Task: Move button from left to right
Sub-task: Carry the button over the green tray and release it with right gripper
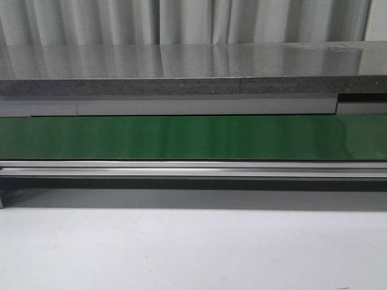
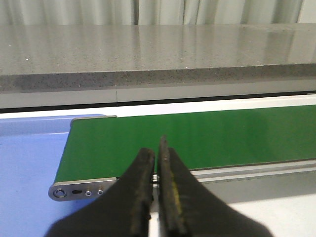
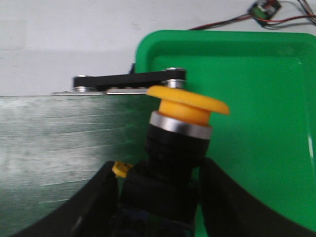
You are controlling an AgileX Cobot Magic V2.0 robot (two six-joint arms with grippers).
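Right wrist view shows my right gripper [image 3: 158, 197] pinching the button [image 3: 177, 148], a small push-button with a round yellow-orange mushroom cap, a silver collar and a black boxy body. Its body sits squarely between my two black jaws, one pressed to each side, cap tilted and rising clear above them. It hangs over the end of the long green conveyor belt [image 3: 64, 143], just at the edge of the bright green plastic tray [image 3: 261, 123] beyond. In the left wrist view, my left gripper [image 2: 158, 163] has its jaws pressed together on nothing, over the near rail at the belt's other end, beside a blue sheet [image 2: 29, 163]. The front view shows only bare belt and the white desk [image 1: 193, 248].
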